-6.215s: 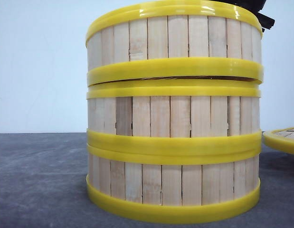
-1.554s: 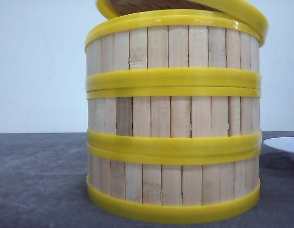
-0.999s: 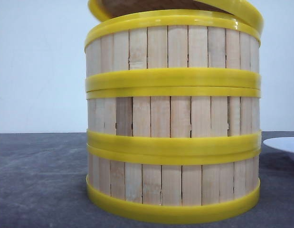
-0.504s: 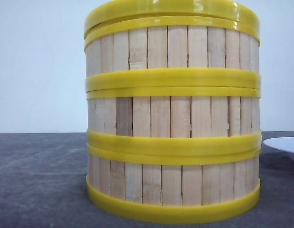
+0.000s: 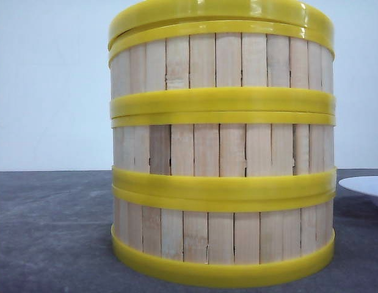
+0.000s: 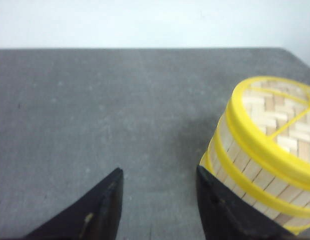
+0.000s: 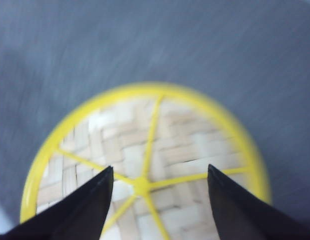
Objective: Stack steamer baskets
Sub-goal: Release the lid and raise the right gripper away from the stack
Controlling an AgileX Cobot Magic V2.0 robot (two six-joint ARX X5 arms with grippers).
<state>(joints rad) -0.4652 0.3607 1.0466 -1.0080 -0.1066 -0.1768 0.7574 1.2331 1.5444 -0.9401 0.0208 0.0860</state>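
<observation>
Three steamer baskets stand stacked in one straight column: the bottom one [image 5: 222, 235], the middle one [image 5: 222, 146] and the top one [image 5: 222, 61]. A flat yellow-rimmed lid [image 5: 219, 12] lies level on the top basket. Neither gripper shows in the front view. My right gripper [image 7: 160, 167] hangs open above the lid's woven face [image 7: 160, 130], its fingers apart over the yellow hub, holding nothing; this view is blurred. My left gripper [image 6: 159, 170] is open and empty over the table, beside the stack [image 6: 255, 170], whose lid [image 6: 280, 115] faces up.
A white plate [image 5: 366, 186] lies on the dark grey table [image 5: 54, 232] at the right of the stack. A pale wall stands behind.
The top basket settled flush on the stack. The lid left the plate at the right, hung tilted over the stack, then came down flat on it. Nothing moved in the last half second.
</observation>
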